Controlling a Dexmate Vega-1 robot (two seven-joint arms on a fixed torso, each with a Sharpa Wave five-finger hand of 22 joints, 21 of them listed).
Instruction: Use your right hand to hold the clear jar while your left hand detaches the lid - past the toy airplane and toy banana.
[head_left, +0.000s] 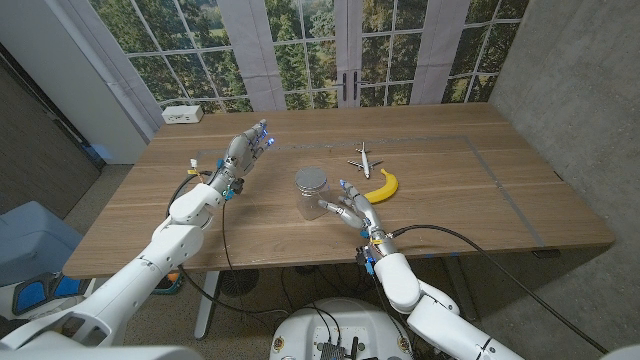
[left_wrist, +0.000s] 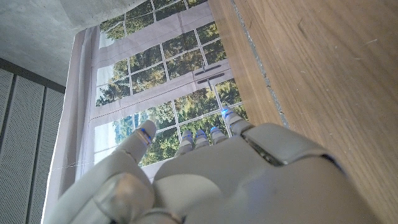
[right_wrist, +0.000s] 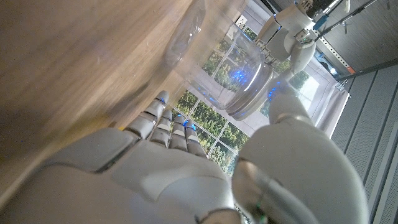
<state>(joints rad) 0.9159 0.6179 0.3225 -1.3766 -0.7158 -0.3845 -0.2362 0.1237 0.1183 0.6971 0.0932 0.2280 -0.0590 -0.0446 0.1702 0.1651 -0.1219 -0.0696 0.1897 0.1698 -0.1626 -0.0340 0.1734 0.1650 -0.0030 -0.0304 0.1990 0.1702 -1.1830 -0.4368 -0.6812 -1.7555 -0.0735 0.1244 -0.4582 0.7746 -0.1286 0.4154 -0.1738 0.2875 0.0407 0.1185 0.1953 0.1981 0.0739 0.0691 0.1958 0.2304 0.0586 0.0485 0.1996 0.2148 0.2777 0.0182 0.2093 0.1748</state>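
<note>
The clear jar (head_left: 311, 192) with its grey lid (head_left: 311, 178) stands upright mid-table. Just right of it, my right hand (head_left: 345, 203) is spread, thumb and fingers reaching toward the jar's side; I see no firm grip. In the right wrist view the jar (right_wrist: 230, 74) sits close ahead, between the fingers and thumb of that hand (right_wrist: 186, 168). My left hand (head_left: 250, 147) hovers to the far left of the jar with fingers apart, holding nothing; it also shows in its own wrist view (left_wrist: 217, 174). The toy airplane (head_left: 363, 160) and toy banana (head_left: 383, 186) lie right of the jar.
A white box (head_left: 182, 114) sits at the table's far left corner. Bare wood (head_left: 480, 190) stretches to the right of the banana. Windows stand behind the table's far edge. My left arm (right_wrist: 289, 37) shows beyond the jar in the right wrist view.
</note>
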